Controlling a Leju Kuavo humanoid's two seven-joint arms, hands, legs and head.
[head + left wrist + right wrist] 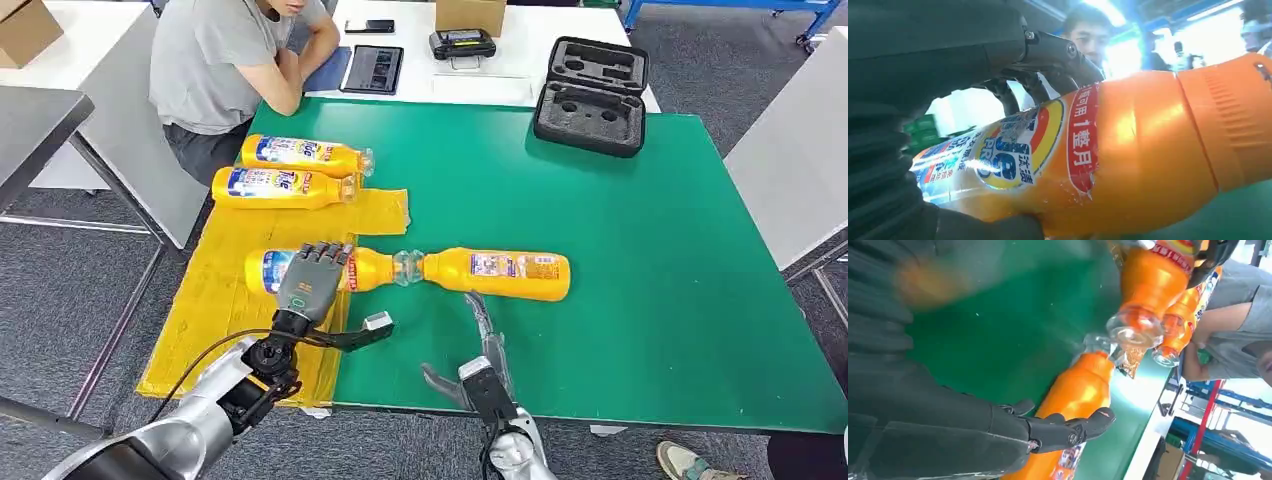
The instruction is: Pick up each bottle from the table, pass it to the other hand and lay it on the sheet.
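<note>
Low in the frame, the right hand (478, 352) hangs spread and empty just below the last bottle (497, 274) on the green table (640, 300). Left hand (312, 283) grips bottle 3 (375, 268) over the yellow sheet (215, 310); laying it down looks next.

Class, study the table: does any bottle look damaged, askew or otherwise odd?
Yes. The label on the bottle that the left hand grips is torn and wrinkled at one edge. That bottle lies cap to cap with the bottle on the green mat.
</note>
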